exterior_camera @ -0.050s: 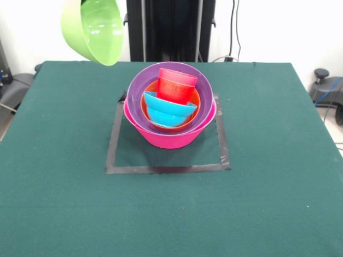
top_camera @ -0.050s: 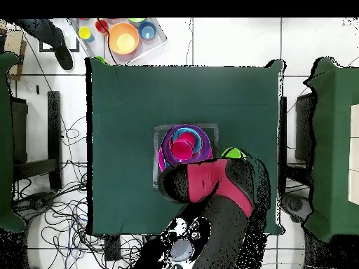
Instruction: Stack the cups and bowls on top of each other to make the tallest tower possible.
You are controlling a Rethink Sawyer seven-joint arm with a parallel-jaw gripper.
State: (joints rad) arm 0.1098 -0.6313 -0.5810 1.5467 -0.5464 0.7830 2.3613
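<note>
The green bowl (exterior_camera @ -0.050s: 94,29) hangs tilted in the air, up and to one side of the tower (exterior_camera @ -0.050s: 170,107) on the worktop (exterior_camera @ -0.050s: 268,187). The gripper is closed on the bowl and holds it up. The bowl should turn level, then drop straight over the red cup (exterior_camera @ -0.050s: 177,85).

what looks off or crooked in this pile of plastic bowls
The small blue plastic bowl sits tilted inside the orange bowl, propped against the red plastic cup rather than nested flat. The large lime green bowl hangs tipped on its side in the air, off the green table.
</note>
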